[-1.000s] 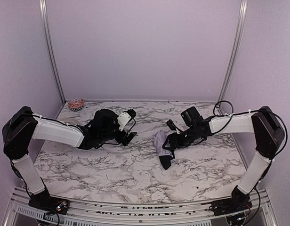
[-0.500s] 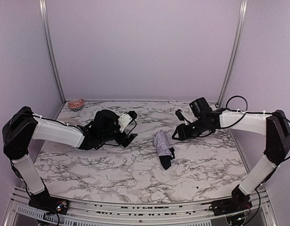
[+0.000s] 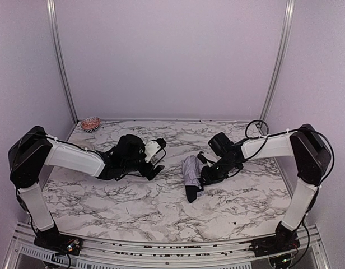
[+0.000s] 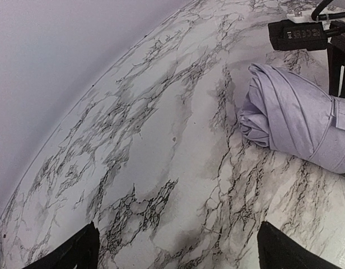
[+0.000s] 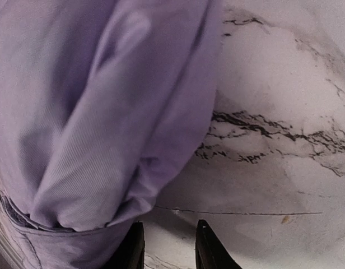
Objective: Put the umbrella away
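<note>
The umbrella [image 3: 190, 171] lies folded on the marble table, a pale lavender bundle with a black end [image 3: 192, 194] pointing to the near side. My right gripper [image 3: 204, 176] is low at its right flank. In the right wrist view the lavender fabric [image 5: 99, 112] fills the left, and the right gripper [image 5: 169, 249] is open only narrowly, with bare table between its tips and the left tip against the fabric's edge. My left gripper [image 3: 156, 166] stands open wide, left of the umbrella and apart from it. In the left wrist view the umbrella [image 4: 295, 120] lies at the far right, beyond the left gripper [image 4: 178, 252].
A small red patterned bowl [image 3: 91, 123] sits at the back left corner of the table. Lavender walls with metal rails [image 3: 60, 67] close in the back and sides. A metal frame [image 3: 161, 252] runs along the near edge.
The right gripper rose back and right off the umbrella, then came down again at its right flank with its jaws narrower. The left gripper edged slightly toward the umbrella.
</note>
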`<state>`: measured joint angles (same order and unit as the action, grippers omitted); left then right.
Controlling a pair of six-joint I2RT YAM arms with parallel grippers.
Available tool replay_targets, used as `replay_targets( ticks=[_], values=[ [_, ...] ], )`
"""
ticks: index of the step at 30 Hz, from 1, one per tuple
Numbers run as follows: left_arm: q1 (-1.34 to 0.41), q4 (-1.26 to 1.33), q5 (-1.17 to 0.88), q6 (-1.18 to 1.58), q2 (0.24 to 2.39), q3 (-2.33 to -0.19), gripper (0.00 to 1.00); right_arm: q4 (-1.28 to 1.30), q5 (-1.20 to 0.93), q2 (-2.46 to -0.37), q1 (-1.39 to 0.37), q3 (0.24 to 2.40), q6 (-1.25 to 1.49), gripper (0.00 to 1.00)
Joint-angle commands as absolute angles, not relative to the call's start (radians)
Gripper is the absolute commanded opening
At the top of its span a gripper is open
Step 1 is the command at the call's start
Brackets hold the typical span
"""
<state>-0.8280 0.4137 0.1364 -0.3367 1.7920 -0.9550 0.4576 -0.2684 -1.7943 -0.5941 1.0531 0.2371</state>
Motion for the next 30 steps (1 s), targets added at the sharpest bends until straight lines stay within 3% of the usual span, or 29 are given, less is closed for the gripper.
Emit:
replay_targets(
  ticks=[1,14,19,30],
  values=[
    [-0.833,0.383,0.115,-0.319,1.828,-0.976,0.99,0.397,-0.308,-1.814,-0.633,1.089,0.291,0.31],
    [-0.854,0.371,-0.038,-0.272,1.916,-1.014,0.96,0.336,-0.213,-1.871,-0.583,1.144,0.238,0.30],
    [-0.874,0.366,-0.061,-0.253,1.982,-1.076,0.90,0.296,-0.250,-1.903,-0.597,1.187,0.228,0.30],
    [-0.886,0.344,-0.024,-0.272,2.021,-1.114,0.89,0.308,-0.231,-1.895,-0.600,1.203,0.233,0.29]
  ],
)
